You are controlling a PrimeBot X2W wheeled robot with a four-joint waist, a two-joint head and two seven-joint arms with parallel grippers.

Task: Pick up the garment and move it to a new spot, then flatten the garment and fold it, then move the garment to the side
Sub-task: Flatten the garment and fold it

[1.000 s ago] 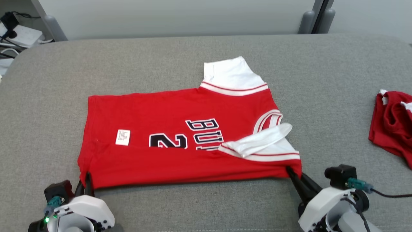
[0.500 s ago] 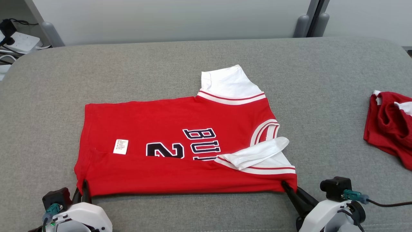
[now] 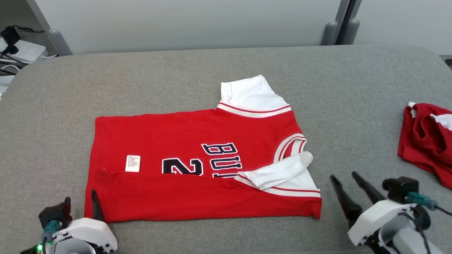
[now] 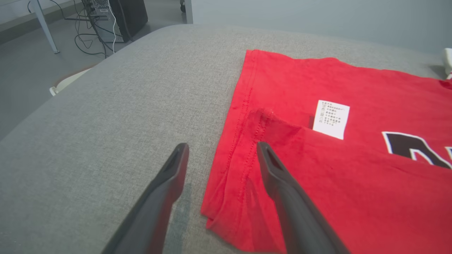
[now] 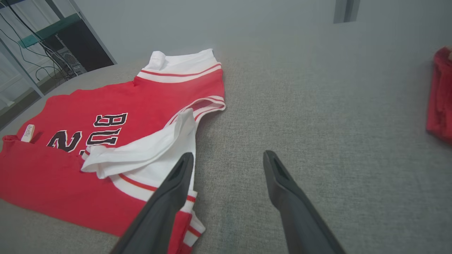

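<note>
At the bottom of the left wrist view, the left gripper [image 4: 221,155] is standing with its fingers spread wide and holding nothing. One finger is lying over the grey padded surface [image 3: 176,70] and the other over the hem corner of the red jersey [image 3: 197,197]; whether that one is touching the cloth cannot be told. At the lower right of the head view, the right gripper [image 3: 343,176] is also gaping empty, hovering just beside the jersey's near right corner and apart from it.

The jersey is lying flat across the centre of the head view, its near strip folded up over the body and covering the lower part of the black lettering. A white label [image 3: 132,163] is showing at the fold's left end, and a white sleeve [image 3: 282,171] is lying turned over on the fold at the right. Further up, the second white sleeve [image 3: 250,93] is sticking out from the far edge.

At the right edge, well apart, a crumpled red garment [image 3: 423,141] is resting. A power strip [image 3: 21,49] is sitting at the upper left.
</note>
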